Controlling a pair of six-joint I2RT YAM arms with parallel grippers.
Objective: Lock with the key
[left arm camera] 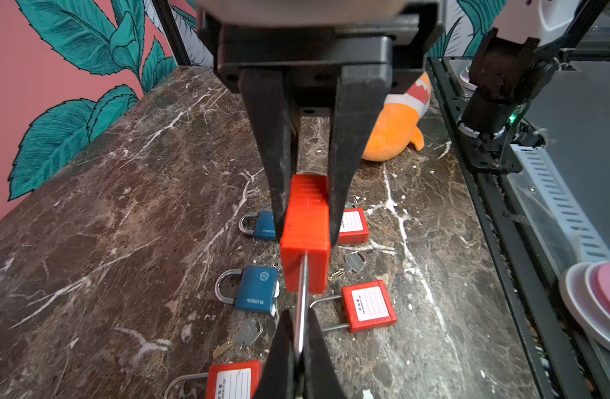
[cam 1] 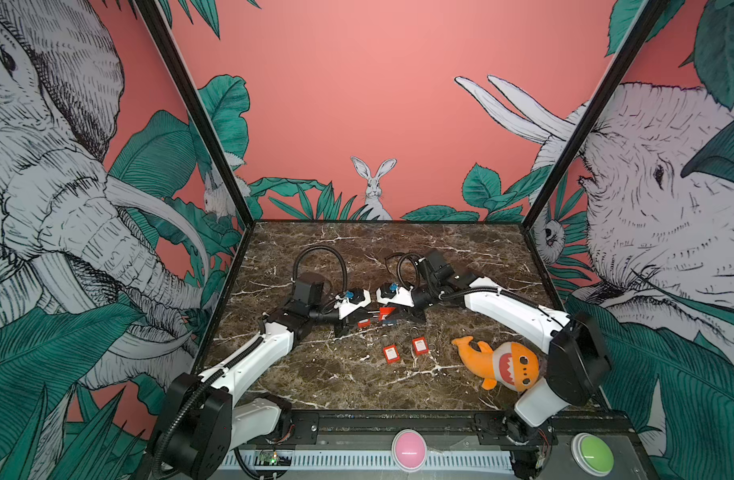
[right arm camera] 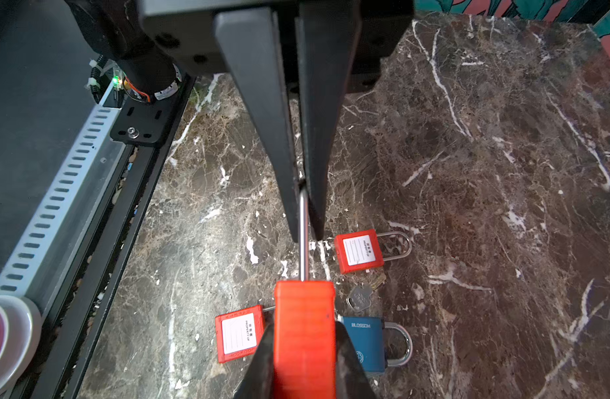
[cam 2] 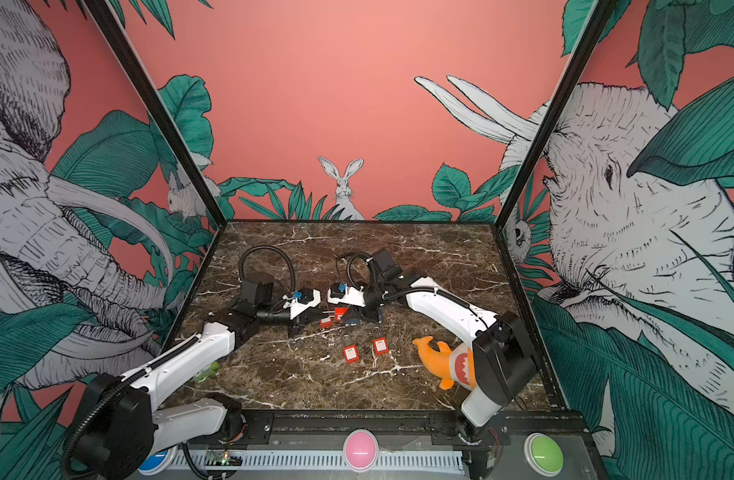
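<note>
Pink walls painted with green leaves, elephants and a rabbit enclose a dark brown marble table veined in white. In both top views your two arms reach in from the front corners and meet near the table's middle.

Your right hand grasps the held padlock, a red one, with a finger pressed flat on each side of its body. A thin metal bar sticks straight out of the end of the held padlock, pointing away from the right hand. It shows edge-on, but it is the shackle, not a key blade. Your left hand faces the right one and is clenched on this bar, pinching it between its fingertips a little way out from the held padlock's body.

Everything else lies loose on the table. A silver key with a brass-coloured blade lies just beside the held padlock, and neither hand touches it. A second key lies near the held padlock too, next to one of the blue padlocks. Loose red padlocks with white labels lie close around the held padlock. In both top views, two of them sit in front of it, toward the table's front edge.

An orange plush shark lies well to the right of the held padlock, near the base of your right arm. A pink button and a green button sit on the frame in front of the held padlock, past the table's front edge.
</note>
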